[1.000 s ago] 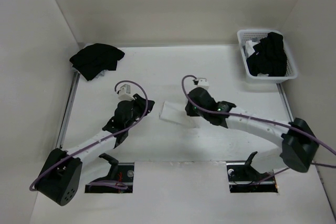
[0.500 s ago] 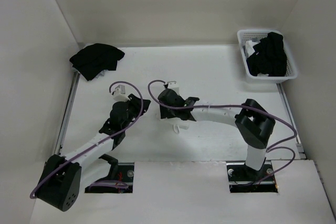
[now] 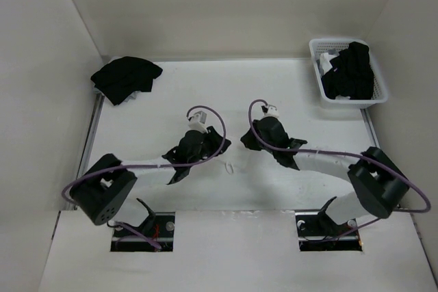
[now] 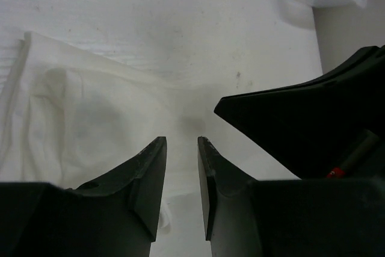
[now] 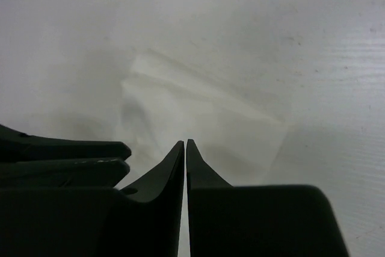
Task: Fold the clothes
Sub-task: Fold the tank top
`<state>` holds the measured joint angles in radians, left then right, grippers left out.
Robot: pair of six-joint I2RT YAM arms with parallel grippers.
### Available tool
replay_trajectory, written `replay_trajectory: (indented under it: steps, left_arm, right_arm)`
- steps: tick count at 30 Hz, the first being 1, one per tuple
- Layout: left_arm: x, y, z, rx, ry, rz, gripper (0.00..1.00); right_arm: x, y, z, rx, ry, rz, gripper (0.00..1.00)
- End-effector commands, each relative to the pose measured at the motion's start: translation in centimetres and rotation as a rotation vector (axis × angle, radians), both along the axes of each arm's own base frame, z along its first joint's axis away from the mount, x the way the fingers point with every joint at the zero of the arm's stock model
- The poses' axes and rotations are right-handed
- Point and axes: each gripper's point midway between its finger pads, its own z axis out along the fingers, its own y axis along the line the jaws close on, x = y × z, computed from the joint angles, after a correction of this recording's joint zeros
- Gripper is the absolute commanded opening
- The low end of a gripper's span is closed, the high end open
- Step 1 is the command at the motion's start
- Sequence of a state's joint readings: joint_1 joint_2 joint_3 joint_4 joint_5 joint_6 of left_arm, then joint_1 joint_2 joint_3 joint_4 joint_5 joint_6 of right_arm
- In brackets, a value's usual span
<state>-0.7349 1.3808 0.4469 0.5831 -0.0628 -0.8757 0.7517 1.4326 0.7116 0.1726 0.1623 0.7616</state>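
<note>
The clothes [image 3: 234, 158] are a small folded white piece at the table's middle, mostly hidden between my two grippers, with a thin strap loop showing at its near edge. In the left wrist view the clothes [image 4: 78, 112] lie flat and creased, ahead and to the left of my left gripper [image 4: 181, 144]. Its jaws stand a narrow gap apart with nothing between them. My right gripper [image 5: 185, 143] hovers low over the clothes [image 5: 204, 118], jaws shut and empty. In the top view my left gripper [image 3: 222, 146] and right gripper [image 3: 246, 140] point at each other.
A black garment heap [image 3: 125, 78] lies at the back left corner. A white plastic basket [image 3: 378, 94] holding black-and-white clothes stands at the back right. Walls close the table on three sides.
My left arm has swung right to the table's middle. My right gripper reached left across the clothes, then drew back right and closed. The clothes now look narrower.
</note>
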Motion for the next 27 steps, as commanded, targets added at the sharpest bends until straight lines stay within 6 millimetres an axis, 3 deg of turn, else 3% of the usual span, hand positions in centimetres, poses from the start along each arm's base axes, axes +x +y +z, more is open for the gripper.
replay_trajectory:
  steps: [1, 9, 15, 18, 20, 24, 27]
  left_arm:
    - [1.7, -1.1, 0.7, -0.052, -0.047, 0.024, 0.25]
    - [1.3, 2.0, -4.1, 0.010, 0.038, 0.081, 0.25]
    - [0.3, 4.8, -4.5, 0.022, 0.038, 0.120, 0.26]
    - [0.2, 6.3, -5.5, 0.043, 0.064, 0.145, 0.27]
    - [0.1, 6.6, -4.9, 0.023, 0.060, 0.140, 0.28]
    - [-0.1, 6.7, -0.5, -0.038, -0.030, 0.134, 0.36]
    - [-0.1, 7.4, 2.1, -0.033, -0.079, 0.163, 0.41]
  right_arm:
    - [0.8, 2.0, 0.1, 0.167, -0.006, 0.060, 0.07]
    - [3.5, 0.1, -4.9, 0.196, 0.077, -0.025, 0.07]
    - [3.7, -2.1, -5.9, 0.187, 0.087, -0.067, 0.08]
    - [3.6, -1.9, -5.0, 0.214, 0.074, -0.053, 0.11]
    - [3.7, -1.7, -3.9, 0.224, 0.050, -0.044, 0.13]
    - [4.0, -1.8, -1.2, 0.236, -0.001, -0.036, 0.15]
    - [3.8, -1.8, 1.7, 0.255, -0.061, -0.014, 0.23]
